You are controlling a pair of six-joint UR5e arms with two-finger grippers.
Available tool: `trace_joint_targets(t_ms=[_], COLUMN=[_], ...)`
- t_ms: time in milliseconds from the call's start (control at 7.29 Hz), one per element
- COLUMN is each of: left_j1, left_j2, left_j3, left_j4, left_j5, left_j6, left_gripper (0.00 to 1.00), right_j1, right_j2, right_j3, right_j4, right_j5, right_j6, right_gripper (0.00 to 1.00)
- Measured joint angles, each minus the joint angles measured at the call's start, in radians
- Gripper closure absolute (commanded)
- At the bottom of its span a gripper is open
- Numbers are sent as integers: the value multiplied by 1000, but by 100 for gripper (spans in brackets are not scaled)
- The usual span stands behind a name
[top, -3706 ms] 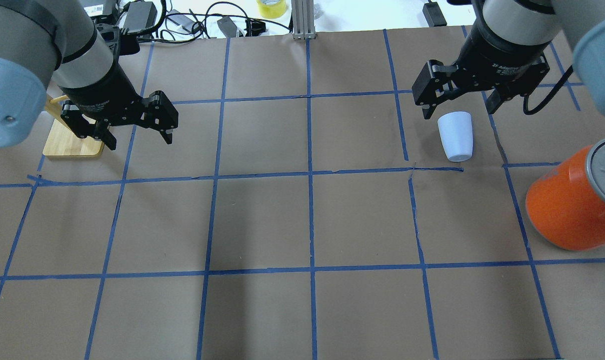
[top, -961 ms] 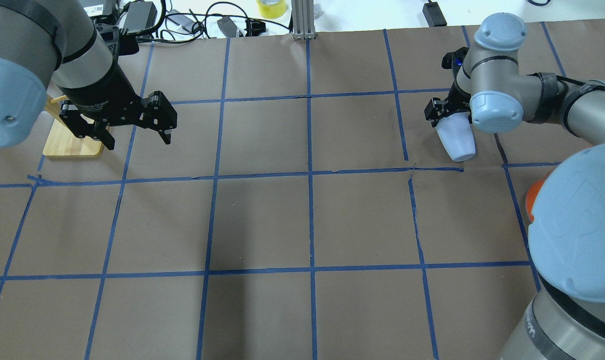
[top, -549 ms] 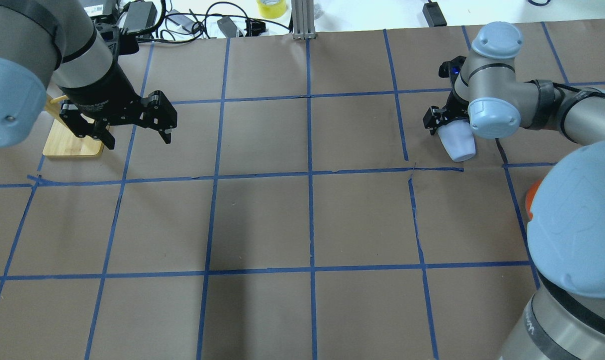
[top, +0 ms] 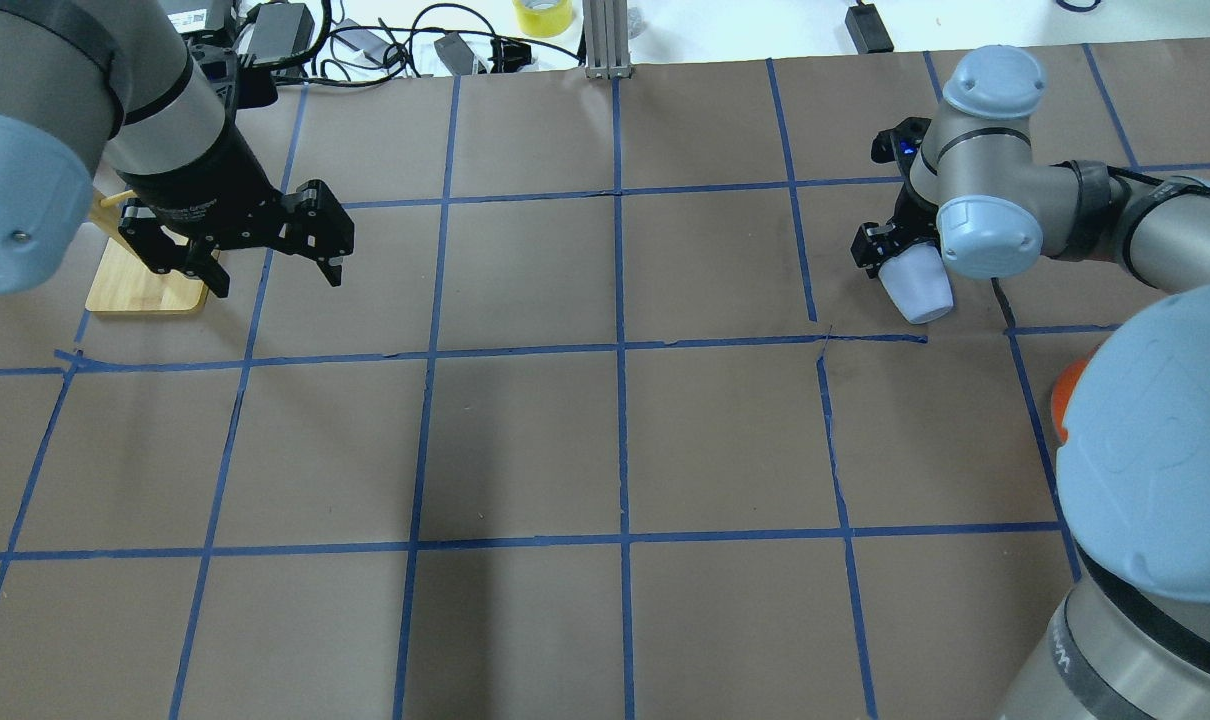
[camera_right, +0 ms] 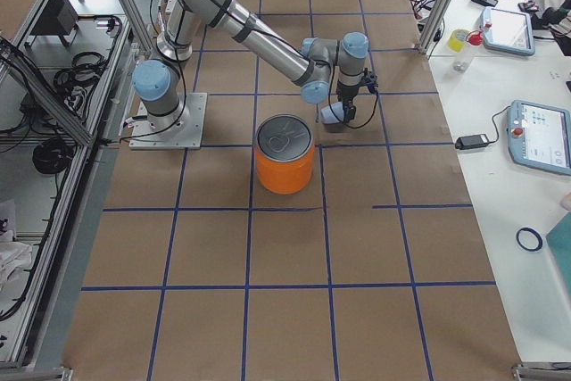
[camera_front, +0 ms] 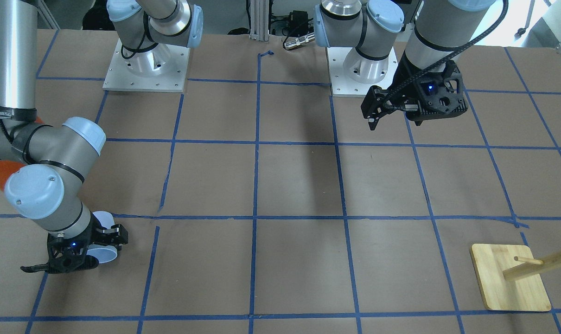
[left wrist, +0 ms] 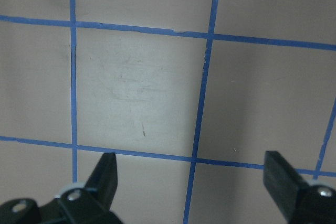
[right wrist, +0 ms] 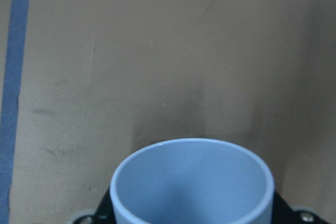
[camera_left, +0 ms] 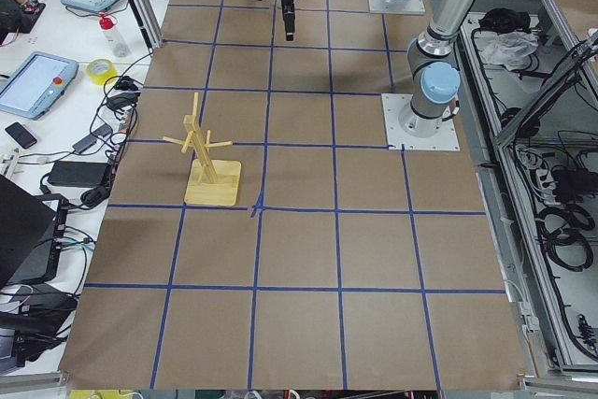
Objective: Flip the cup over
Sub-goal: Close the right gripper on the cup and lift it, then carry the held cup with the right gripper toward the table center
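Brown paper w/ a blue tape grid covers the worktop (top: 525,440); cables and a yellow tape roll (top: 543,15) lie past its far edge. On the robot's right side the cup (top: 922,293) sits in a grid square, close to a tape line. It is tipped over, w/ its narrow closed end toward the robot and its mouth away from it (the right wrist cam looks straight into the darker blue inside). The right gripper (camera_front: 82,250) is down at the cup, one finger on each side of the wall near the rim, set fairly wide. Can't tell whether the fingers actually press the wall, nor whether the cup touches the paper. An orange can (camera_right: 285,167) w/ a silver lid stands near the cup but apart from it, toward the worktop's right end. The left gripper (top: 277,284) hangs above the paper on the robot's left side, spread wide; its wrist cam shows only taped paper between the fingers. A wooden peg stand (camera_left: 207,163) on its board is apart from that gripper, toward the left end.
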State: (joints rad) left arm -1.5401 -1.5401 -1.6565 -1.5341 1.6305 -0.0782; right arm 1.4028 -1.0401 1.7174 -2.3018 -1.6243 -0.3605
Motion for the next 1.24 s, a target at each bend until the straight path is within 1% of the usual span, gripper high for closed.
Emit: trace_joint_targets(t_ms=[275,412,686,961,1098,1235], left_j1=[0,0,-3,-7,-7,-8], left_j2=[0,-1,-4,-5,-6,-6], left_j3=[0,0,0,0,0,0], left_j4=[-1,-1,1,4,5,5], left_j5=[0,0,-2,-2,-1,0], left_j6=[0,0,-1,-1,0,0], left_gripper=[0,0,0,0,0,0], right_j1=[43,104,295,497,555,583], right_j2=[-39,-56,-64,-45,-25,1], right_j3=[-19,-39,-72,-94,-103,-106], right_j4=[14,31,34,17,-10,-47], right_j5=[24,37,38,29,30,36], right_j6=[-24,-23,15,83,62,-22], right_gripper=[85,85,85,86,87,87])
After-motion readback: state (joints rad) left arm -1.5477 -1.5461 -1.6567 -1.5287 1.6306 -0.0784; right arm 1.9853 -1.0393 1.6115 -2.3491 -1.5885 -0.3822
